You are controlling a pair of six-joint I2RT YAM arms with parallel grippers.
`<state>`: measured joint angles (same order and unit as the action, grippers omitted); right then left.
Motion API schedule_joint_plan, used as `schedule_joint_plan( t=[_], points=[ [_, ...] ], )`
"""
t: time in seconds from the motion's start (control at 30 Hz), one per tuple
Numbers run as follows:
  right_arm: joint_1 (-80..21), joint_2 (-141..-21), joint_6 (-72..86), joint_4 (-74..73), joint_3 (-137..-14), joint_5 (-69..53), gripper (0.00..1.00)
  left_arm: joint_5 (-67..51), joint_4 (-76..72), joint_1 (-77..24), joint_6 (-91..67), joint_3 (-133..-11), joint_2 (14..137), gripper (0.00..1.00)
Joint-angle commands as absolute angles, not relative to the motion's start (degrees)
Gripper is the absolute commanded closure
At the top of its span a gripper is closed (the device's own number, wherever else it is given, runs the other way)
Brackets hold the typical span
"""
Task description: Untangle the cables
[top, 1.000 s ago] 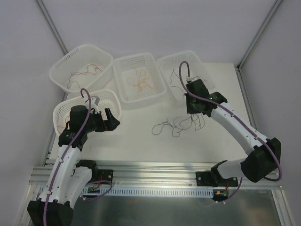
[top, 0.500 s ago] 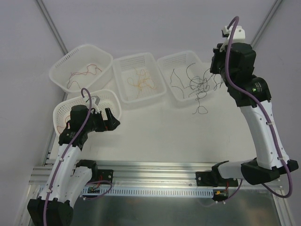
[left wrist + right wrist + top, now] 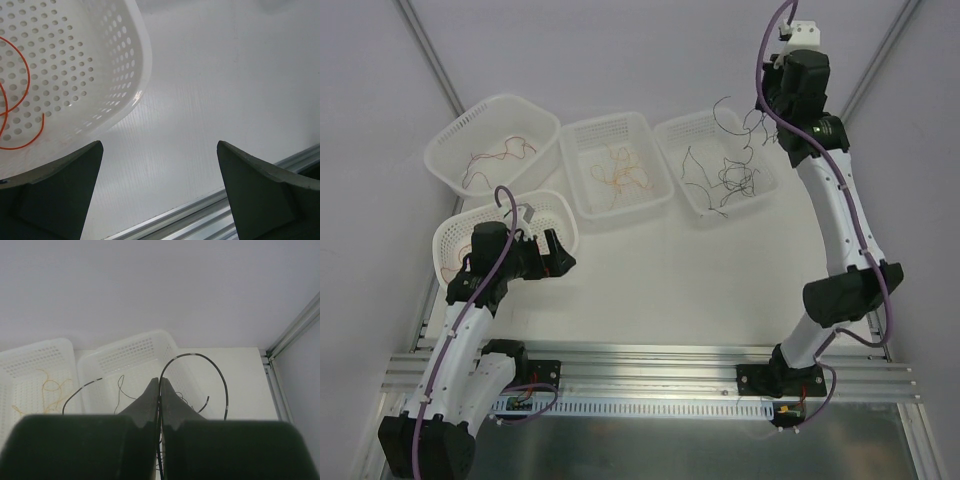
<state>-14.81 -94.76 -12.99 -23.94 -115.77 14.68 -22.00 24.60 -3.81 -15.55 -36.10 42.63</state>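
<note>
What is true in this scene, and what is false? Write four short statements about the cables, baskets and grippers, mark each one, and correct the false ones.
1. The right gripper is shut on black cables. True.
2. The left gripper is shut. False: it stands open and holds nothing.
3. The middle basket in the back row holds black cables. False: it holds orange cables.
4. The black cables hang over the right-hand basket. True.
</note>
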Motion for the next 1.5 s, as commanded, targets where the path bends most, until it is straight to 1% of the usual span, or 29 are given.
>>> schedule_joint_plan(
  t=[0.0, 0.03, 0.1, 0.2, 0.23, 0.3, 0.33, 0.43, 0.53, 0.6, 0.63, 0.67, 0.7, 0.77, 0.8, 0.87, 0.9, 0.97, 1.0, 1.1, 1.27, 1.47],
  points=[
    [-13.1, -101.3, -12.8, -17.6, -118.4, 12.7, 0.99, -22.4, 22.8, -4.3, -14.2, -36.4, 43.3, 0.01],
    [-12.8, -102.9, -12.7, -17.8, -119.0, 11.9, 0.98, -22.5, 22.9, -4.3, -14.2, -36.3, 43.5, 0.01],
    [-12.7, -106.2, -12.1, -19.0, -120.8, 11.1, 0.93, -22.5, 22.9, -4.3, -14.1, -36.3, 43.8, 0.01],
    [-12.7, -111.8, -11.7, -21.5, -122.6, 8.8, 0.64, -22.2, 22.9, -4.3, -14.1, -36.3, 44.0, 0.01],
    [-12.8, -113.5, -11.7, -22.1, -123.0, 8.1, 0.46, -22.2, 22.9, -4.3, -14.1, -36.3, 44.1, 0.01],
    [-12.7, -114.2, -11.7, -23.9, -122.8, 8.2, 0.32, -22.2, 22.9, -4.3, -14.1, -36.2, 44.1, 0.01],
    [-12.7, -114.2, -11.9, -24.6, -122.7, 8.2, 0.20, -22.4, 22.8, -4.3, -14.1, -36.2, 44.2, 0.01],
    [-12.9, -112.3, -13.0, -28.0, -121.1, 7.1, 0.13, -22.5, 22.9, -4.3, -14.1, -36.3, 44.3, 0.01],
    [-12.7, -106.8, -14.8, -29.9, -115.8, 4.1, 0.13, -22.6, 22.9, -4.3, -14.1, -36.4, 44.2, 0.01],
    [-12.7, -101.3, -15.7, -30.1, -107.6, 1.0, 0.13, -22.5, 22.9, -4.3, -14.1, -36.3, 43.9, 0.01],
    [-12.6, -99.2, -17.3, -30.2, -104.8, -0.3, 0.16, -22.4, 22.9, -4.3, -14.1, -36.4, 43.8, 0.01],
    [-12.7, -97.5, -18.1, -30.4, -98.9, -2.4, 0.18, -22.4, 22.8, -4.3, -14.1, -36.4, 43.7, 0.01],
    [-12.7, -94.3, -18.6, -30.4, -96.2, -4.5, 0.19, -22.5, 22.9, -4.3, -14.1, -36.3, 43.6, 0.01],
    [-12.7, -91.5, -20.0, -29.9, -90.6, -6.1, 0.20, -22.6, 22.9, -4.3, -14.2, -36.4, 43.8, 0.01],
    [-12.7, -89.1, -20.3, -29.4, -85.7, -7.8, 0.21, -22.6, 22.9, -4.3, -14.2, -36.3, 43.7, 0.01],
    [-12.7, -87.4, -21.4, -27.7, -81.1, -9.9, 0.25, -22.7, 22.9, -4.3, -14.2, -36.4, 43.7, 0.01],
    [-12.7, -86.8, -21.7, -27.0, -77.8, -12.0, 0.29, -22.5, 22.9, -4.3, -14.2, -36.4, 43.5, 0.01],
    [-12.7, -86.4, -22.0, -25.3, -75.7, -13.1, 0.33, -22.5, 22.9, -4.3, -14.2, -36.3, 43.2, 0.01],
    [-12.7, -86.6, -22.5, -24.8, -74.8, -13.9, 0.38, -22.5, 22.9, -4.3, -14.2, -36.3, 43.1, 0.01],
    [-12.7, -88.7, -23.3, -23.5, -73.5, -14.9, 0.42, -22.2, 22.9, -4.3, -14.2, -36.2, 42.9, 0.01],
    [-12.7, -89.6, -22.9, -17.4, -70.0, -12.9, 0.44, -21.9, 22.9, -4.3, -14.2, -36.0, 43.0, 0.01],
    [-13.2, -91.7, -23.0, -15.1, -69.3, -11.0, 0.48, -22.0, 22.9, -4.3, -14.2, -36.3, 43.7, 0.01]
  ],
)
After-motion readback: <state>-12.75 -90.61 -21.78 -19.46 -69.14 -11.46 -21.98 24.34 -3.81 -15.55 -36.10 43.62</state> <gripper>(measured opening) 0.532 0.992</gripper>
